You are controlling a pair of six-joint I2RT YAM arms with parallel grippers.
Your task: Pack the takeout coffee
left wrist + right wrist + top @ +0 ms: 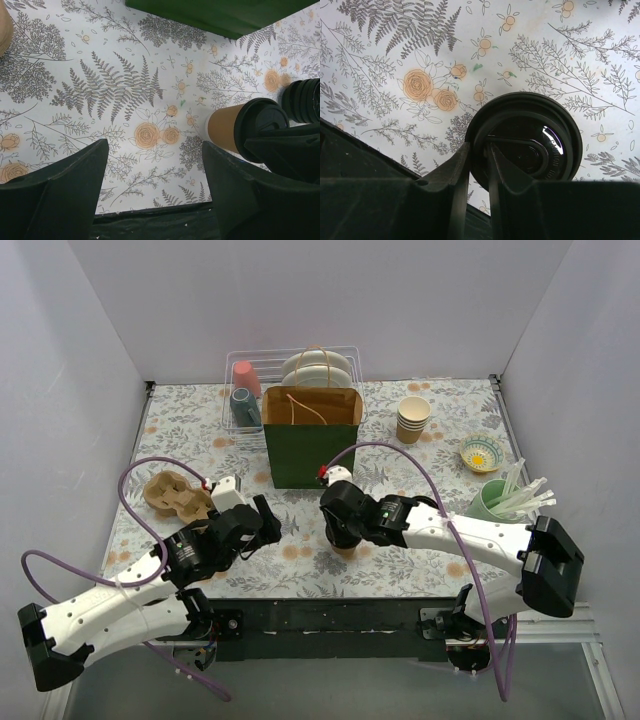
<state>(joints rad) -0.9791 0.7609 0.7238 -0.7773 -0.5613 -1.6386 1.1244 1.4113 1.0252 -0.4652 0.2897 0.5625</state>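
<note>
The takeout coffee (345,549), a brown paper cup with a black lid, stands near the table's front edge, in front of the green paper bag (312,440). My right gripper (340,525) is over it and shut on the lid's rim. In the right wrist view one finger is outside the lid (535,135) and one inside its rim, with my gripper (479,145) pinching it. The left wrist view shows the cup's brown side (225,127) at the right. My left gripper (265,520) is open and empty to the cup's left, well above the cloth (155,150).
A brown pulp cup carrier (175,495) lies at the left. A stack of lidless tan cups (412,420), a patterned bowl (482,452) and a green cup of straws (505,502) are at the right. A wire rack (240,365) with dishes stands behind the bag.
</note>
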